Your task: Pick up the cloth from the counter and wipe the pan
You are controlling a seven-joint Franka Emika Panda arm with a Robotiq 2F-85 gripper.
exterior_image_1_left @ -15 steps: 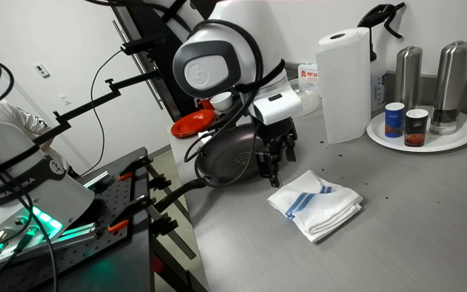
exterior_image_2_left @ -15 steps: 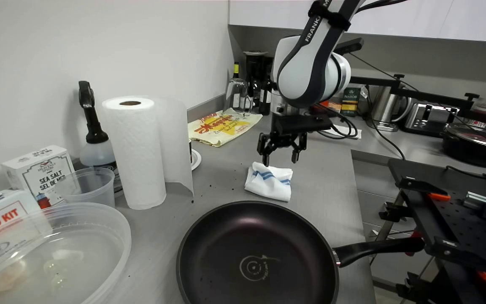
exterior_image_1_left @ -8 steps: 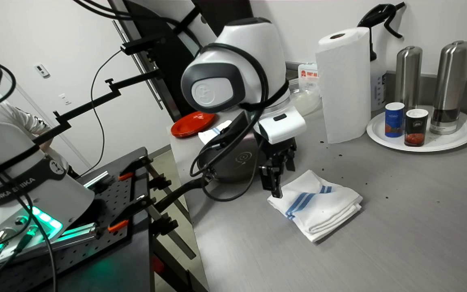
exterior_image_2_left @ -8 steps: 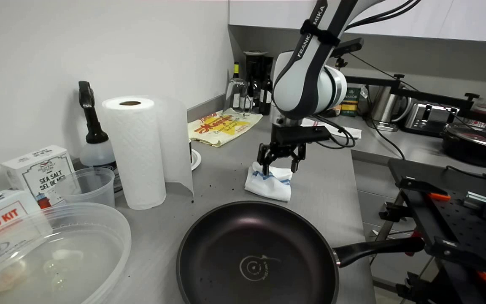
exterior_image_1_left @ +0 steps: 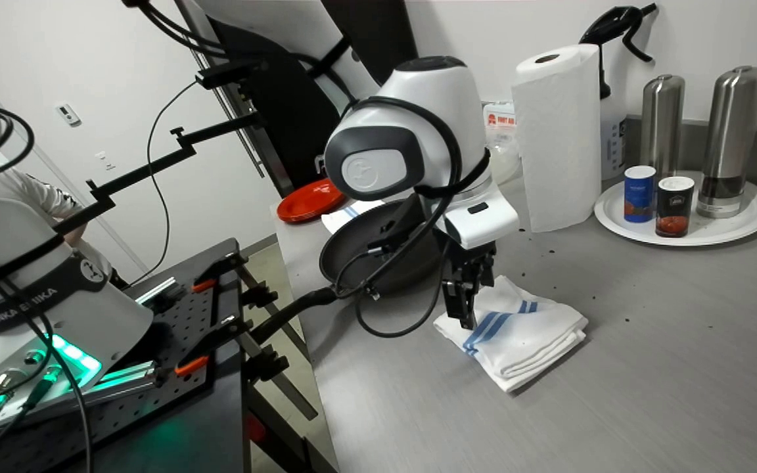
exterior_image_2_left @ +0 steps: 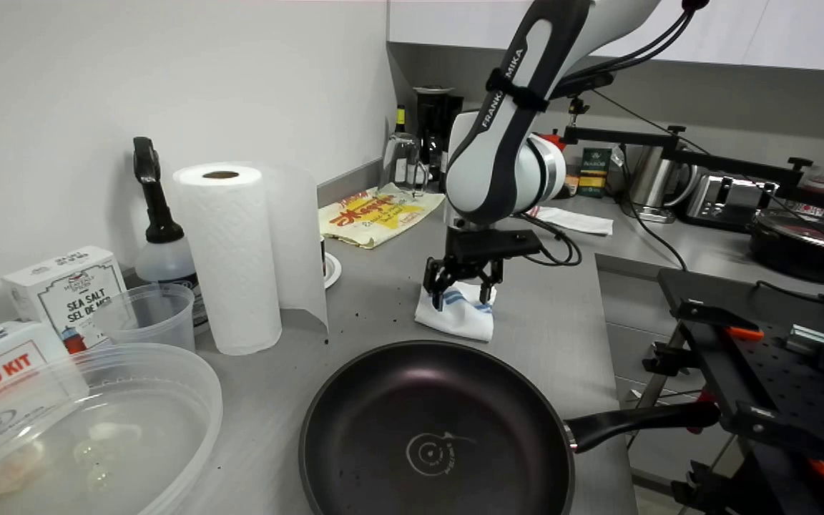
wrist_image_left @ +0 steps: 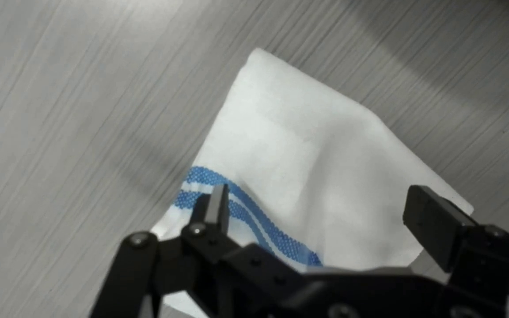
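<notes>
Bottom of the wrist view: my black two-fingered gripper [wrist_image_left: 318, 190], jaws apart, stands over the folded white fabric cloth with blue stripes [wrist_image_left: 290, 128] on the flat grey surface [wrist_image_left: 69, 110]. I should descend squarely, gathering several layers before lifting.

Wrist view: tool [wrist_image_left: 317, 194] hides part of cloth [wrist_image_left: 296, 163]; contact between the two cannot be told. In an exterior view: pan [exterior_image_2_left: 440, 415] cut off by the bottom edge, plastic tub [exterior_image_2_left: 183, 443] by left and bottom edges; plate [exterior_image_2_left: 335, 272] mostly hidden behind paper roll [exterior_image_2_left: 229, 265].
</notes>
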